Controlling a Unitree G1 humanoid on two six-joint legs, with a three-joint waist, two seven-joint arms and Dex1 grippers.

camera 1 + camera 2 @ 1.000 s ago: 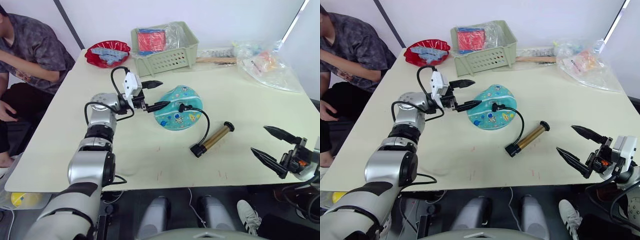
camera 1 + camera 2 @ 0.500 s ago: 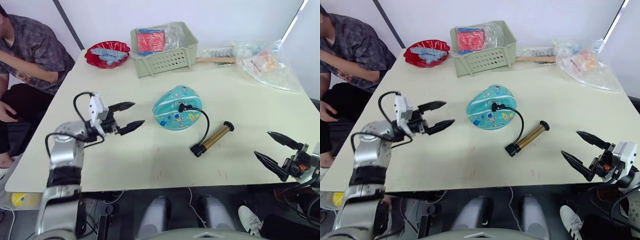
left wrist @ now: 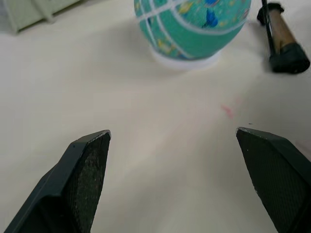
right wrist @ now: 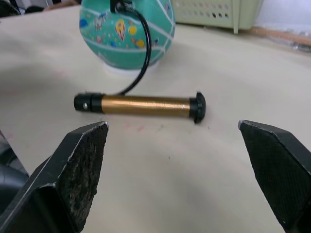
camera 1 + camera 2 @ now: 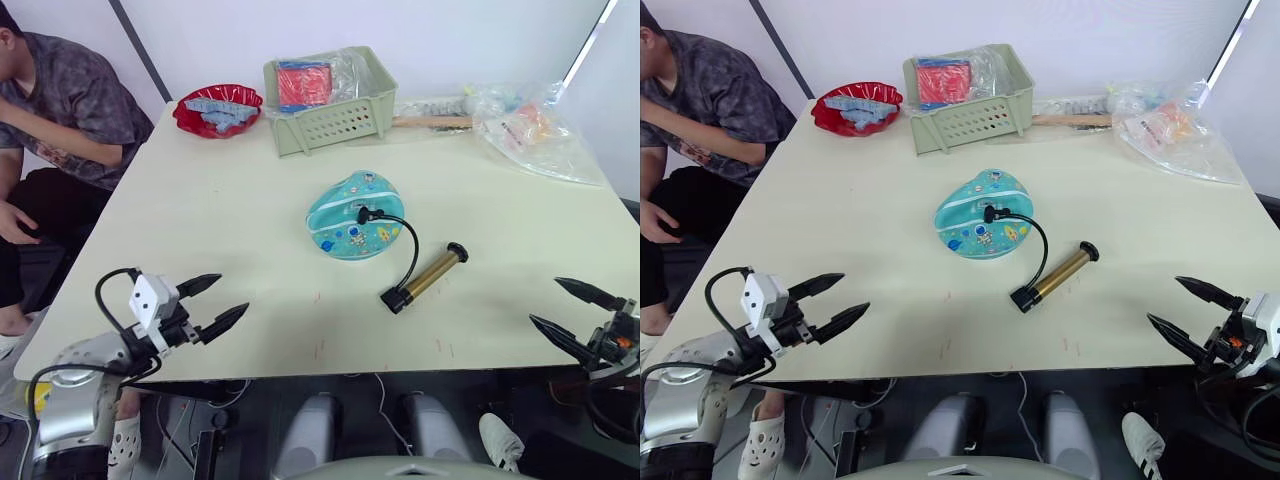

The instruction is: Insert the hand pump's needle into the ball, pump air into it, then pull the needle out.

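At the near edge of the table (image 5: pixel 250 200), both grippers hang with their jaws spread wide and nothing between them: the left gripper (image 5: pixel 212 304) over the near left corner, the right gripper (image 5: pixel 575 315) over the near right part of the table. Each is well apart from the work. Out past them, in the middle of the table, the ball (image 5: pixel 355 214) sits on a small white ring, and the black hose (image 5: pixel 410 245) arcs from a fitting on top of it down to the hand pump (image 5: pixel 425 277), which lies flat just beside the ball on the robot's right. From where I stand the fitting looks seated in the ball, so I'd judge the needle is already in, though the pin itself is hidden. Whether any air has gone in I can't tell; the ball looks round in the wrist views. What seems left is working the handle, if that isn't done, and drawing the needle out. Further back are a green basket (image 5: pixel 330 95), a red dish (image 5: pixel 215 108) and some plastic bags (image 5: pixel 530 125); a person (image 5: pixel 60 110) sits at the far left.
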